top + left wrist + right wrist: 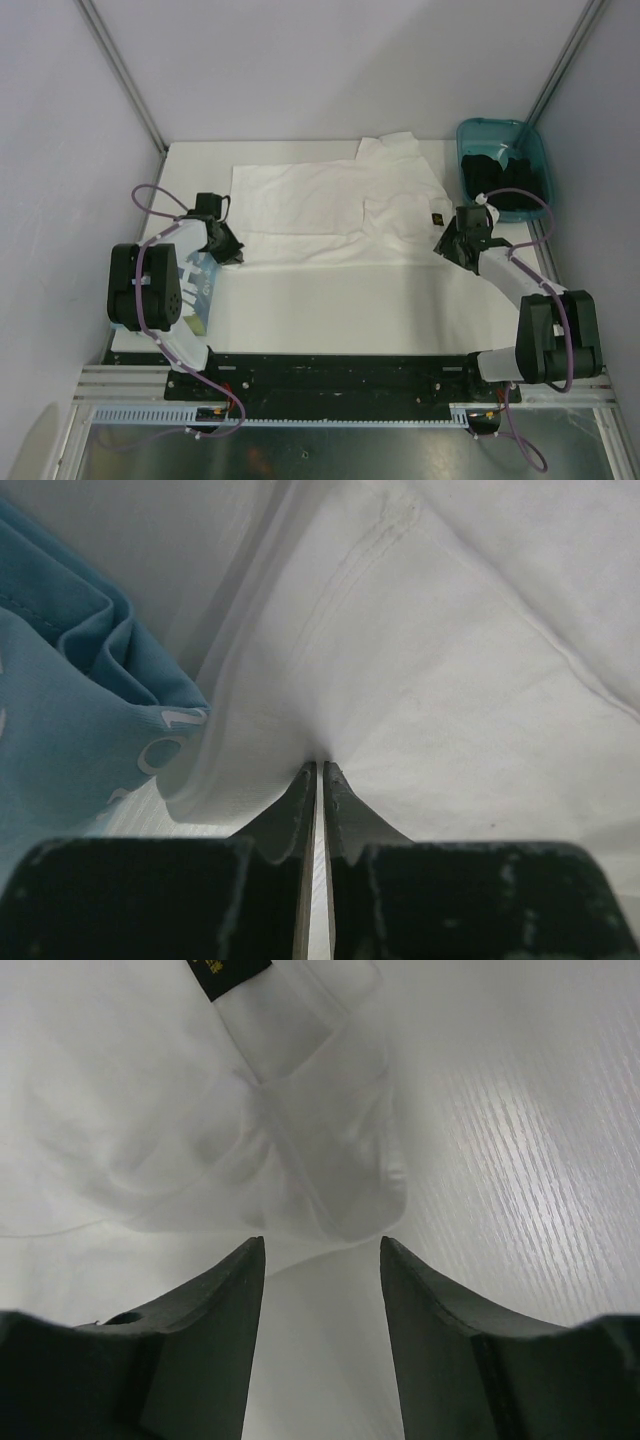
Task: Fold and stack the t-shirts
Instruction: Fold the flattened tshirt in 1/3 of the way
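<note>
At centre frame in the top view, the white t-shirt (330, 205) lies spread flat, partly folded. The left gripper (228, 250), at its left edge, is pinched tight on a fold of white cloth. The right gripper (450, 243), at the right edge, stands wide-jawed and empty, with the hem just ahead. A second tee (200, 282) lies folded at lower left. Step judged: gripping both sides for a fold. Next, the right jaws must advance over the hem and close.

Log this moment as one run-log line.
phase: fold | left pincer: shut on white t-shirt edge | right pincer: open at t-shirt's edge, nothing held
</note>
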`<action>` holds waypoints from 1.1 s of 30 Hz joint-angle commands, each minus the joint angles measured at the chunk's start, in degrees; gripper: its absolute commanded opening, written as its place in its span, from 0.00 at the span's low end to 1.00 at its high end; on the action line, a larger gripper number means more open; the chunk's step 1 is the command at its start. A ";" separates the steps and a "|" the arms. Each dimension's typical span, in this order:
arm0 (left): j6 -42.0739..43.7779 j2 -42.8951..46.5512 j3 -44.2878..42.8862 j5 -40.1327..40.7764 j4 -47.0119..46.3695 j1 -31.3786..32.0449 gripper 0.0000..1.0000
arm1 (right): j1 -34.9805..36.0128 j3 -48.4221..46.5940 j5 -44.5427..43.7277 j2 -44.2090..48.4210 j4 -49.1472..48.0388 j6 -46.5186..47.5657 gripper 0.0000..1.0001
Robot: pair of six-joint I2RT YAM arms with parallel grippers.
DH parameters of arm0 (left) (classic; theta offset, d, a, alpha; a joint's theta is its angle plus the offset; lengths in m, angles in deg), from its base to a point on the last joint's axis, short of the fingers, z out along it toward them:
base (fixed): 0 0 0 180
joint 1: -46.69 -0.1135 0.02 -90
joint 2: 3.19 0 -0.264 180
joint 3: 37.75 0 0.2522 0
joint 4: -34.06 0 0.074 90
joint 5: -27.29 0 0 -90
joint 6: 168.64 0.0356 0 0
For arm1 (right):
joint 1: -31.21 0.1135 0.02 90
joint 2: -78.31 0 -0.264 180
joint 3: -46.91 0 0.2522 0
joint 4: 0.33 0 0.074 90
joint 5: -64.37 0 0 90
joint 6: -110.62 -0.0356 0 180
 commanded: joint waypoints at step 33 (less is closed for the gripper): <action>-0.02 -2.89 -1.05 1.55 0.02 -0.29 0.10 | -5.40 0.07 -1.03 -4.59 8.55 -0.40 0.03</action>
